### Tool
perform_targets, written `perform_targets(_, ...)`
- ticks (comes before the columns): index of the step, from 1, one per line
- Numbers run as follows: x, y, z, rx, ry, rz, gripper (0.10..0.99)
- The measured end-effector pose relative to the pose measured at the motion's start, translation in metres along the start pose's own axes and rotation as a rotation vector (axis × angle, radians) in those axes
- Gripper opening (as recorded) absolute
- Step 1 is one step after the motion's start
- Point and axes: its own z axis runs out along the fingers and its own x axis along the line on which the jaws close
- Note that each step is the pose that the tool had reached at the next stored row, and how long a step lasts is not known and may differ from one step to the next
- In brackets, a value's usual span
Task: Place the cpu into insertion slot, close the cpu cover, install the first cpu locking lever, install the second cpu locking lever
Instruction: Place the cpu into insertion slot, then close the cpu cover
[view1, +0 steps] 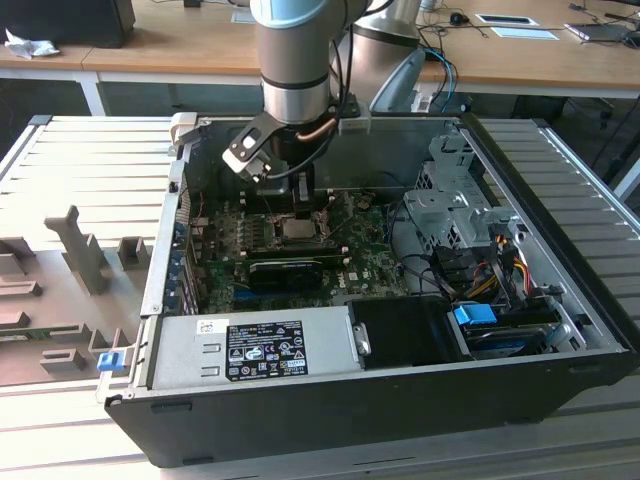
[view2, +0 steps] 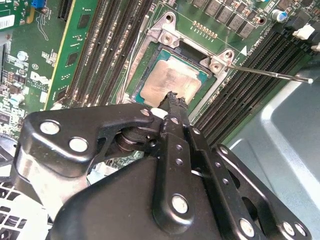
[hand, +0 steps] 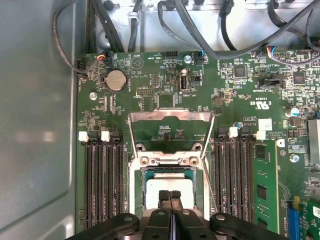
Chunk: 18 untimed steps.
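Just above centre in the exterior view, the gripper (view1: 302, 210) hangs with fingers pressed together, holding nothing, perhaps touching the cpu (hand: 155, 192). The chip lies in the insertion slot (hand: 134, 192), likely being pressed home. The cpu cover (hand: 170, 116) stands open, giving access.

From my console I see a grey bench (view1: 90, 160) made of long ribbed metal slats that runs across the whole exterior view. An open black computer case (view1: 300, 425) lies flat on it, taking up the middle and the exterior view's right. On the exterior view's left, just beside the case, a group of grey fixture blocks (view1: 78, 255) stands on the same slats, some tall and some low, and a small blue piece (view1: 110, 360) sits at the case's near corner.
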Motion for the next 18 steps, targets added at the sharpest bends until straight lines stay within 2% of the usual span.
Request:
perform_targets(5, 0.0000, 0.0003, -0.0018, 0.000, 0.0001, 0.000, 0.106)
perform_targets(11, -0.0040, 0.0076, -0.0013, 0.001, 0.0003, 0.000, 0.106)
perform_targets(16, -0.0042, 0.0078, -0.0019, 0.001, 0.0015, 0.000, 0.106)
perform_targets(18, -0.0040, 0.0082, -0.0063, 0.001, 0.0014, 0.000, 0.106)
